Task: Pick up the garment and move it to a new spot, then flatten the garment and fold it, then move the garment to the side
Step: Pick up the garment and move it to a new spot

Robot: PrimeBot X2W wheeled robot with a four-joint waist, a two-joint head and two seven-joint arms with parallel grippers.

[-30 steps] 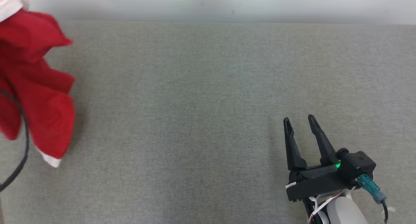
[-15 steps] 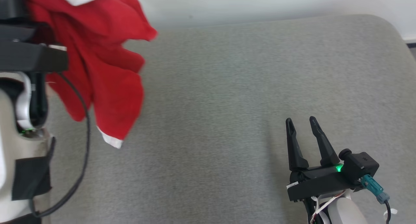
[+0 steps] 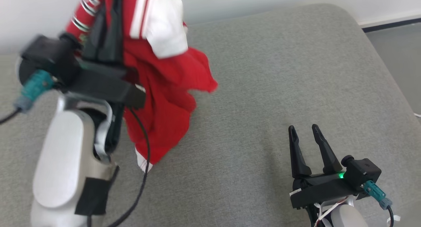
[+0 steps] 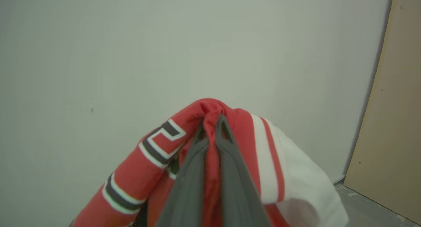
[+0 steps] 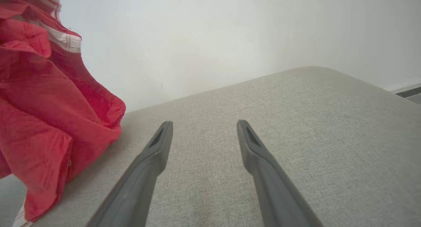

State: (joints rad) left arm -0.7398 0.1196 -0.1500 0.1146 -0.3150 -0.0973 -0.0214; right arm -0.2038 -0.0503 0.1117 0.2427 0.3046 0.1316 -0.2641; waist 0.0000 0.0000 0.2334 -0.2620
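The garment (image 3: pixel 164 85) is red with a white sleeve and black-and-white stripes. It hangs bunched above the left part of the grey cushioned surface (image 3: pixel 263 72), its lower hem close to the fabric. My left gripper (image 3: pixel 111 10) is raised and shut on a fold at the garment's top; in the left wrist view the red cloth (image 4: pixel 158 154) is pinched between the fingers of the left gripper (image 4: pixel 210 125). My right gripper (image 3: pixel 303 128) rests low at the lower right, open and empty. In the right wrist view, the right gripper (image 5: pixel 204 125) points over the bare surface, with the garment (image 5: pixel 42 98) hanging to its left.
A pale wall stands behind the surface. The surface's rounded right edge drops to a grey floor (image 3: pixel 394 46). A black cable (image 3: pixel 144 174) hangs from my left arm beside the garment. A tan panel (image 4: pixel 388 121) stands against the wall in the left wrist view.
The head view has swung, bringing the surface's right edge into sight. My left arm has come into the picture with the garment, which now hangs nearer the right gripper. The right gripper has moved sideways.
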